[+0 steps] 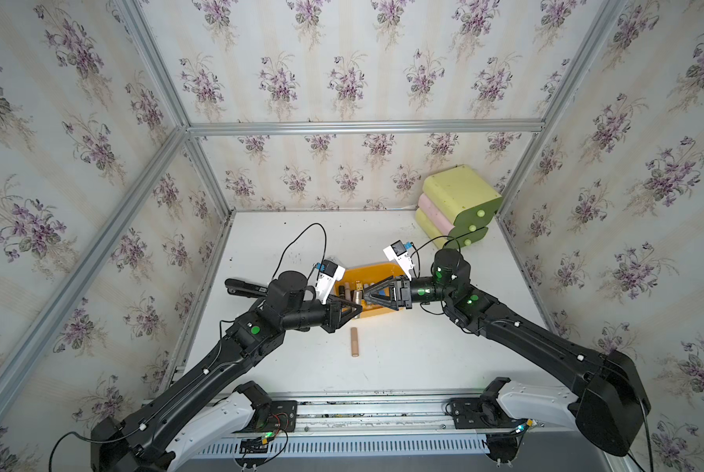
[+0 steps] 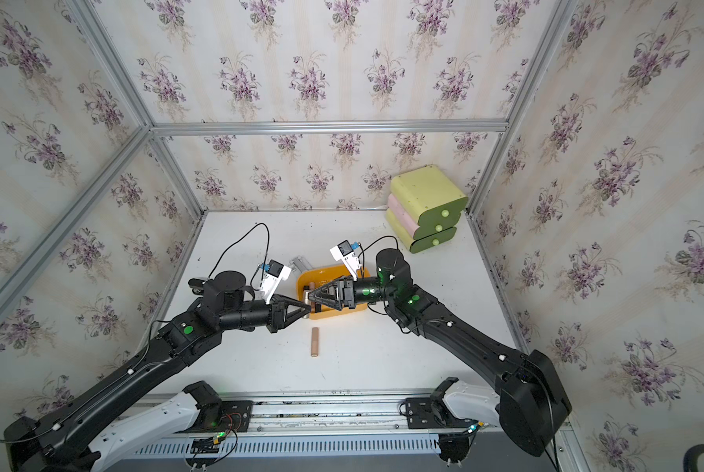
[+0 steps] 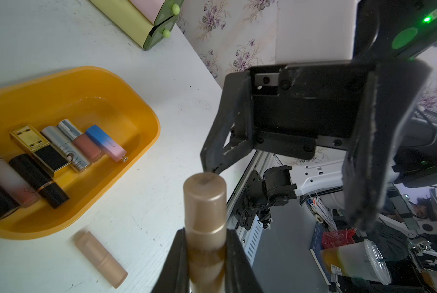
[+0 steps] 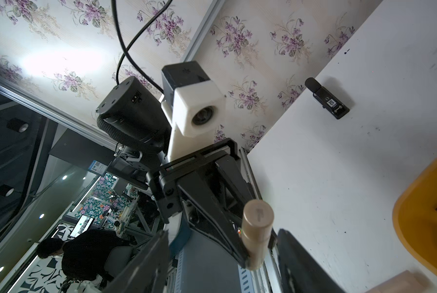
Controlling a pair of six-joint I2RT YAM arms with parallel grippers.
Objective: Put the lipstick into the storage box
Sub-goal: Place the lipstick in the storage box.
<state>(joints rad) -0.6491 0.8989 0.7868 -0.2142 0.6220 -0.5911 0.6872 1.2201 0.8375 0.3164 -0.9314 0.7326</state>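
My left gripper is shut on a gold-tan lipstick, holding it high above the near left corner of the orange storage box. The right gripper is open. Its fingers stand wide on either side of the lipstick's free end, and I see no contact. In both top views the two grippers meet tip to tip over that corner of the box. Several lipsticks lie side by side inside the box. A matte tan tube lies on the table in front of it.
A stacked green-and-pink drawer unit stands at the back right corner. A small black device lies on the table to the left, behind the left arm. A small clear case shows just behind the box. Walls close in the table on three sides.
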